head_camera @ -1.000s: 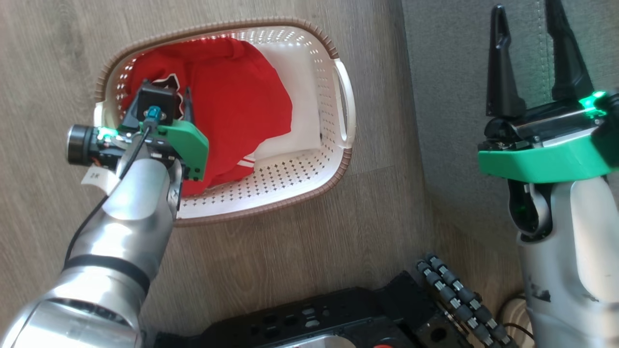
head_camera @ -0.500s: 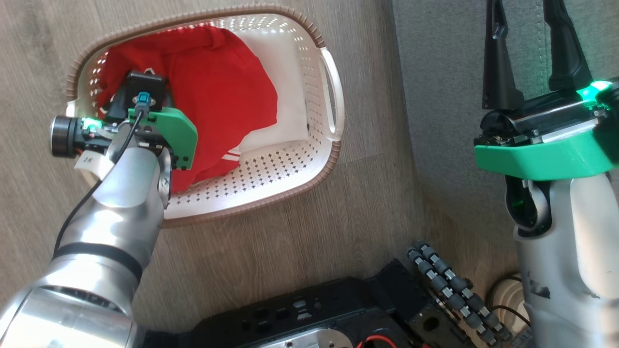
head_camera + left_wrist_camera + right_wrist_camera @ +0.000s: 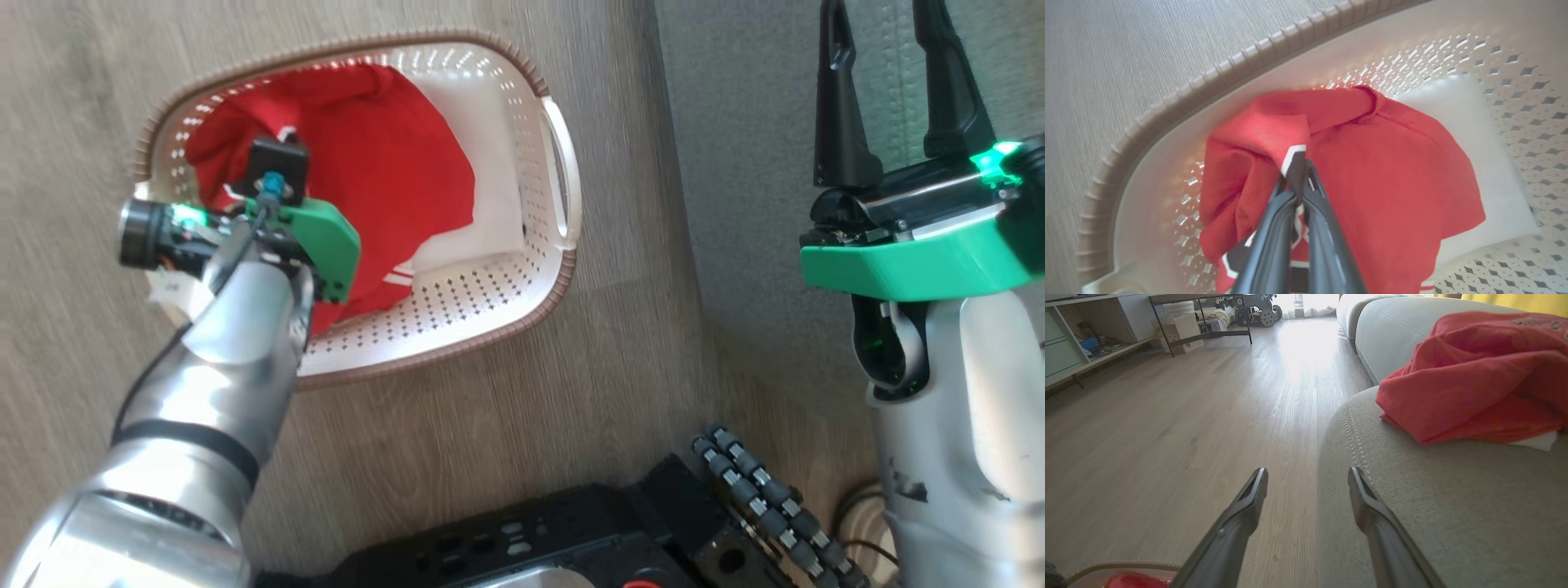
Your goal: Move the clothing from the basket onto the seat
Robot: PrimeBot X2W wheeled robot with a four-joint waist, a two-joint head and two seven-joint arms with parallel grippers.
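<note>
REMOTE DESK: My left gripper (image 3: 1300, 171) is pinched shut on a fold of the red jersey (image 3: 1384, 179) inside the basket (image 3: 1167, 110). The fingers bite where the white-and-black trim bunches into a ridge, which I judge the easiest purchase on a garment lying slack. In the head view the basket sits on the wooden floor (image 3: 506, 408) at about 10 o'clock. The jersey is heaped toward the basket's 9 o'clock side, with white showing at 3 o'clock.

My right gripper (image 3: 1307, 473) hangs wide open and empty at 2 o'clock, over the edge of the grey seat (image 3: 1433, 522). As I read it, that keeps it out of the lift path. A second red garment (image 3: 1474, 375) lies crumpled on the seat, at 1 o'clock in the right wrist view. The cloth looks thin, limp and bright red, with white stripes at the hem.
</note>
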